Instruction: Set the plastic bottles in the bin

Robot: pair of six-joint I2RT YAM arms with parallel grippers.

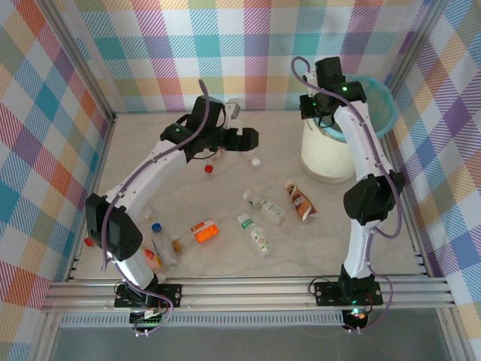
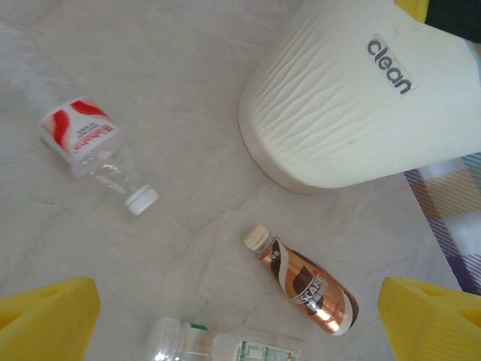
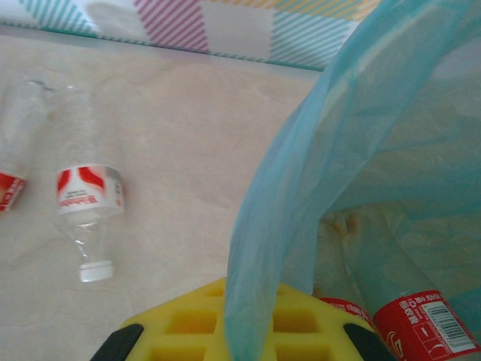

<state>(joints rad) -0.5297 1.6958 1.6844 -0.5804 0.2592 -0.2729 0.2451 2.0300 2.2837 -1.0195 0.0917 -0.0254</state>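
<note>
**Left pincer wide over the bottles, right one shut at the bin**

My left pincer (image 2: 239, 323) hangs wide open above the table (image 2: 188, 90), its yellow fingers (image 2: 46, 316) at the two lower corners of my wrist view. Between them lies the brown bottle (image 2: 307, 287), its cap pointing away from me. At the bottom edge is a green-labelled bottle (image 2: 225, 347). A red-and-white-labelled bottle (image 2: 81, 139) lies well apart, further off. My right pincer (image 3: 207, 316) is closed at the rim of the bin (image 2: 338, 113), with the light blue liner (image 3: 293, 210) draped across it. I see no bottle held in it. Red-labelled bottles (image 3: 421, 325) already lie at the bottom of the bin.

I judge the step in hand to be the next pick with the left. The brown bottle looks the best choice, as it is near the bin and touches none of its neighbours. I should turn my wrist so the fingers cross its body rather than run along it. I should come down over the fat middle, not the neck, and close only once both fingers straddle it, since a round bottle can roll away. My right arm over the bin could get in the way at the drop.

The bin's side reads "clean". The brown label bears block letters I cannot make out for sure. The script on the red labels and the print by the barcode are too blurred to read.
</note>
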